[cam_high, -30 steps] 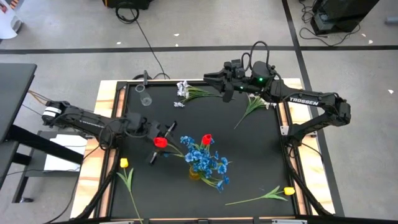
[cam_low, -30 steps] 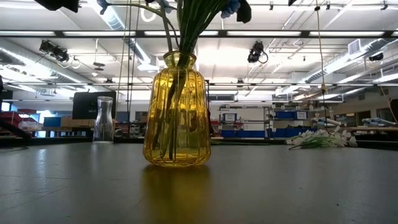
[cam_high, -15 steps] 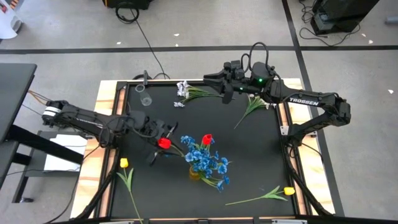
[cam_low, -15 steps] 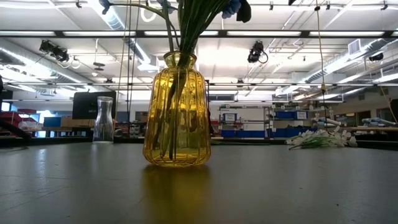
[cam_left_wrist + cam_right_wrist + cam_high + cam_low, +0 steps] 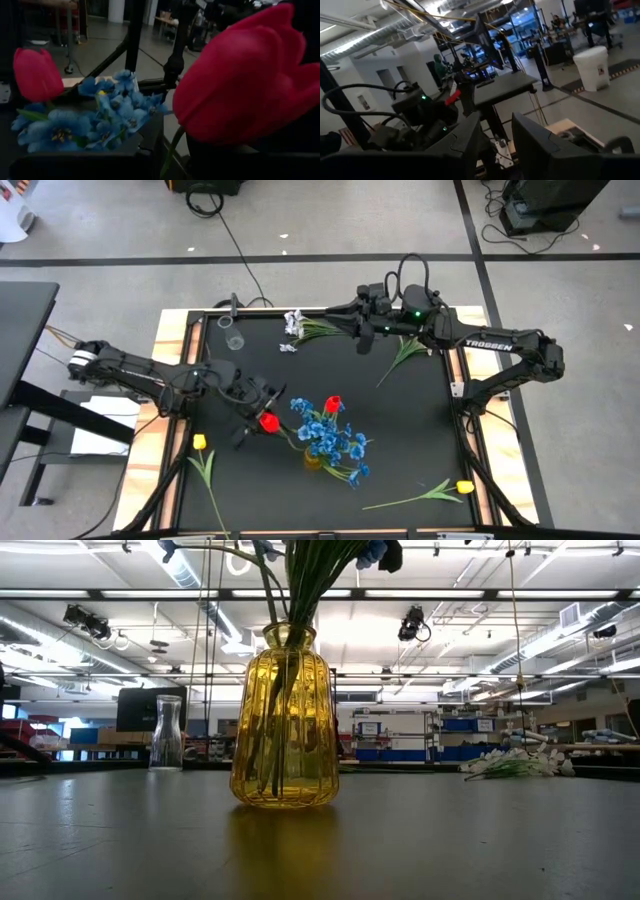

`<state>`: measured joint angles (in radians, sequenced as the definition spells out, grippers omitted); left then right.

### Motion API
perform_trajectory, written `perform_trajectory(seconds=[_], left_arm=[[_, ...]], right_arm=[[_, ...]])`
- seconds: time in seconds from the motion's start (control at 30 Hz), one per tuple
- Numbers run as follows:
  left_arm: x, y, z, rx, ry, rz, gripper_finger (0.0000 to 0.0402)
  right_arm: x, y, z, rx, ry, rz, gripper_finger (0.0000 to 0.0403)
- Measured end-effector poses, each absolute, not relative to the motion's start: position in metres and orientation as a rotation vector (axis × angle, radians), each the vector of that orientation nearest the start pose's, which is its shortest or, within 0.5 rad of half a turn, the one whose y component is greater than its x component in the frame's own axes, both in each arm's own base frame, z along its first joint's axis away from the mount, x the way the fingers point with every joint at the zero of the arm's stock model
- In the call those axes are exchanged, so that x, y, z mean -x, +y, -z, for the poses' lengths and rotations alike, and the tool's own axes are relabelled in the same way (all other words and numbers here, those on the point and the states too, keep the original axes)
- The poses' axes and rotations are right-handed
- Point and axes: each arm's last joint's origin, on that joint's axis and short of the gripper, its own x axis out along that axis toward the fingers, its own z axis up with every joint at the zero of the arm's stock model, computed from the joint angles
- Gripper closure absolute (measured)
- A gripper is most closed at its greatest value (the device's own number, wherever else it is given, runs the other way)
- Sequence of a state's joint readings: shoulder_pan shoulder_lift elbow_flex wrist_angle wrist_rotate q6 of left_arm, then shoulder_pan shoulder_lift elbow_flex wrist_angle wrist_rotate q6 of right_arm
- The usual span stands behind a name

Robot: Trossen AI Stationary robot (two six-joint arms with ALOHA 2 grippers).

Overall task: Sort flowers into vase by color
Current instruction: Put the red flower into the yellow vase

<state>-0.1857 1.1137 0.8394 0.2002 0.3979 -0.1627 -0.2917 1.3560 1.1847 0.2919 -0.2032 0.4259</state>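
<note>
Closer to the bouquet than a second ago, the left jaws are part open beside a red tulip (image 5: 267, 421) whose stem already stands in the vase, the bloom sitting just ahead of the fingertips. From the left wrist view that bloom (image 5: 245, 80) fills the foreground, with the blue sprays (image 5: 100, 117) and a second red tulip (image 5: 36, 74) a little farther ahead of the jaws. Those flowers stand in the yellow vase (image 5: 284, 720) in the middle of the black desk (image 5: 400, 440), the blue blossoms (image 5: 332, 440) spreading over its mouth.

At the far edge of the desk the right jaws (image 5: 345, 317) have shifted slightly toward the white spray (image 5: 295, 323) lying there, and hover above its green stem; whether they are holding anything cannot be told, and the gap between the fingers (image 5: 470, 135) looks narrow.

A clear glass bottle (image 5: 234, 338) stands at the far left corner, well away from both jaws. Yellow tulips lie flat on the near side: one (image 5: 199, 443) below the left arm, another (image 5: 464, 486) at the near right corner. A further white spray (image 5: 410, 345) lies under the right arm.
</note>
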Motion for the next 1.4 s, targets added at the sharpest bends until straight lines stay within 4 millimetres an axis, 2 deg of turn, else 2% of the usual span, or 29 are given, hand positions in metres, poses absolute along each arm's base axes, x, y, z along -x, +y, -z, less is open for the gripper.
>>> perform_trajectory(seconds=[0.2, 0.37, 0.53, 0.7, 0.83, 0.97, 1.27, 1.4], left_arm=[[-0.251, -0.061, -0.318, 0.181, 0.143, 0.504, 0.0297], [-0.260, -0.063, -0.307, 0.221, 0.206, 0.495, 0.0245], [-0.257, -0.061, -0.313, 0.224, 0.196, 0.486, 0.0195], [-0.255, -0.059, -0.309, 0.217, 0.371, 0.423, 0.0165], [-0.259, -0.059, -0.312, 0.239, 0.396, 0.384, 0.0153], [-0.260, -0.059, -0.324, 0.244, 0.369, 0.361, 0.0145], [-0.252, -0.055, -0.327, 0.248, 0.570, 0.317, 0.0143], [-0.245, -0.053, -0.331, 0.245, 0.621, 0.298, 0.0143]], right_arm=[[-0.300, -0.084, -0.385, -0.435, -0.094, 0.115, 0.0269], [-0.300, -0.084, -0.383, -0.466, -0.076, 0.123, 0.0241], [-0.301, -0.083, -0.379, -0.472, -0.037, 0.128, 0.0202], [-0.301, -0.080, -0.373, -0.487, 0.033, 0.116, 0.0163], [-0.301, -0.078, -0.372, -0.495, 0.050, 0.086, 0.0143], [-0.301, -0.079, -0.372, -0.495, 0.049, 0.089, 0.0135], [-0.301, -0.079, -0.368, -0.524, 0.084, 0.101, 0.0135], [-0.300, -0.080, -0.362, -0.637, 0.140, 0.149, 0.0135]])
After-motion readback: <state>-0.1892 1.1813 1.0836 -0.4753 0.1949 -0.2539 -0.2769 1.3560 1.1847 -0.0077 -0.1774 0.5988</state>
